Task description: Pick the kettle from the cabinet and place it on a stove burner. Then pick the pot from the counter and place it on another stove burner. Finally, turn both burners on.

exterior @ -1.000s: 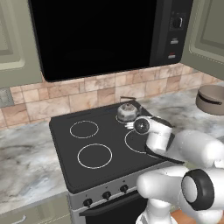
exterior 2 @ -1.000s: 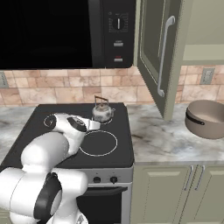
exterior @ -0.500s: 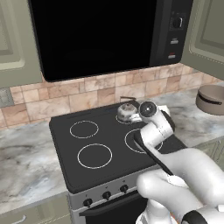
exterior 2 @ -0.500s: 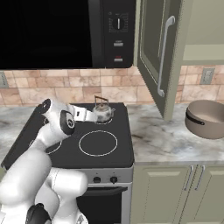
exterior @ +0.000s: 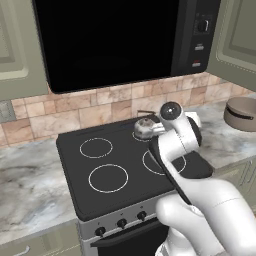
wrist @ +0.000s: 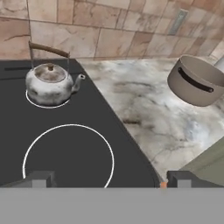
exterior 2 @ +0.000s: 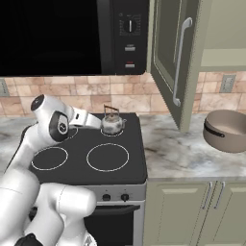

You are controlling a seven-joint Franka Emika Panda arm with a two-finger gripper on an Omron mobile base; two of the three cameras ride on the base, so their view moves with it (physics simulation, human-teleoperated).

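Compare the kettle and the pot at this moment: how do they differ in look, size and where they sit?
The kettle is small, silver and lidded, with an arched wire handle; the pot is much wider, taupe-brown and open-topped, with dark side handles. The kettle stands on a rear stove burner; the pot stands on the counter. Both sit upright and unheld.

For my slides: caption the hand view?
Small silver kettle on a rear burner; brown pot waits on marbled counter.

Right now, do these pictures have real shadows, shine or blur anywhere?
Left base view: flat even light, the microwave front plain black. Right base view: everything equally sharp, the pot included. Hand view: the kettle shows mottled shine and hardly any shadow on the cooktop.
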